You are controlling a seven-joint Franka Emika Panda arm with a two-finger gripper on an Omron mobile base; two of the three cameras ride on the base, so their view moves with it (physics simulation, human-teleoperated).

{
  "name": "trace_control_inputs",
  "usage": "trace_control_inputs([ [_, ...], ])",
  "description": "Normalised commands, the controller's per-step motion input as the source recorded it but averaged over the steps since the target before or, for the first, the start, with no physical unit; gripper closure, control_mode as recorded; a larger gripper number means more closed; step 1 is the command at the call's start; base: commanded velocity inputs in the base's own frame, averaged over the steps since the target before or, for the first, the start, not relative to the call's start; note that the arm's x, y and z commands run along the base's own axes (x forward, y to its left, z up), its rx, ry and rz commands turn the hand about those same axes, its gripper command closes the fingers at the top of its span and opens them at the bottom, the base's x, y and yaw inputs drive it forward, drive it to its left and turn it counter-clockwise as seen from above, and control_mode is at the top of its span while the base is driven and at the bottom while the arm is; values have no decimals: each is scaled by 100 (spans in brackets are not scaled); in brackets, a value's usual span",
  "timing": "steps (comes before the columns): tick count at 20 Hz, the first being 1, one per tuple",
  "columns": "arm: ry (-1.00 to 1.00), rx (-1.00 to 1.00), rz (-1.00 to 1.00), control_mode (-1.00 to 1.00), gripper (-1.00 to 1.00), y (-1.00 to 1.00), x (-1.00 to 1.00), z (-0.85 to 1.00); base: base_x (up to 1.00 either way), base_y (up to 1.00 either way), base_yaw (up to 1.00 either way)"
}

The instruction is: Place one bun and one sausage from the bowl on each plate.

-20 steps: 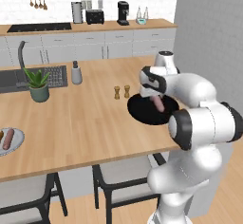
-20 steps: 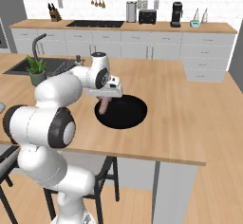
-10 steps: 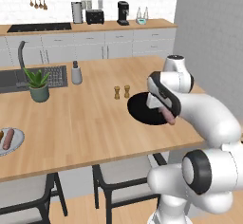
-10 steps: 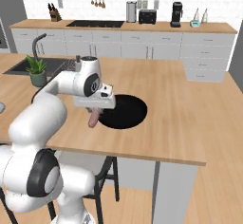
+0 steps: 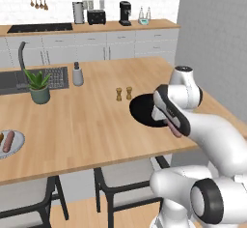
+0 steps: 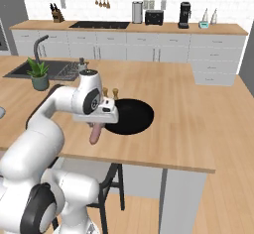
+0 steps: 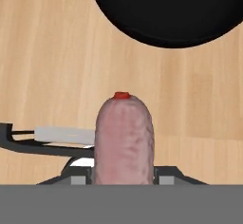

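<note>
A sausage (image 6: 94, 135), pinkish-brown and smooth with rounded ends, is held roughly level in the robot's hand (image 6: 95, 127), which is clenched across its sides; it is in the air above the wooden surface (image 6: 188, 124), just off the rim of the bowl (image 6: 130, 116) on the side toward the surface's near edge. In the left base view the same sausage (image 5: 174, 128) juts out below the hand (image 5: 172, 124), partly over the bowl (image 5: 144, 109). In the hand view the sausage (image 7: 124, 140) lies between the fingertips, a small red spot at its far tip, with bare wood under it and the curved rim of the bowl (image 7: 166, 9) farther ahead. The bowl is wide, shallow and glossy black, and what can be seen of its inside is bare. It sits toward the near edge of the surface. Just beyond it stand two small brown shakers (image 5: 123, 93), side by side and upright. Farther along the surface, toward its far left corner, are a grey bottle (image 5: 77, 74), a potted plant (image 5: 38, 85) and a sink (image 5: 34, 79) with a curved tap. At the surface's near left corner a small plate (image 5: 18, 145) holds a second sausage (image 5: 8, 143), with something orange-tan beside it at the picture's edge, too cut off to tell what. The white arm (image 6: 54, 109) bends in from the near side.
</note>
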Motion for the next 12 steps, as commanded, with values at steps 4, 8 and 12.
trace_control_inputs([
  [4, 0, 0, 0, 100, 100, 0, 0, 0, -51, 62, 2],
  [8, 0, 0, 0, 100, 100, 0, 0, 0, -44, 100, 0],
  [12, 0, 0, 0, 100, 100, 0, 0, 0, -20, 100, 0],
])
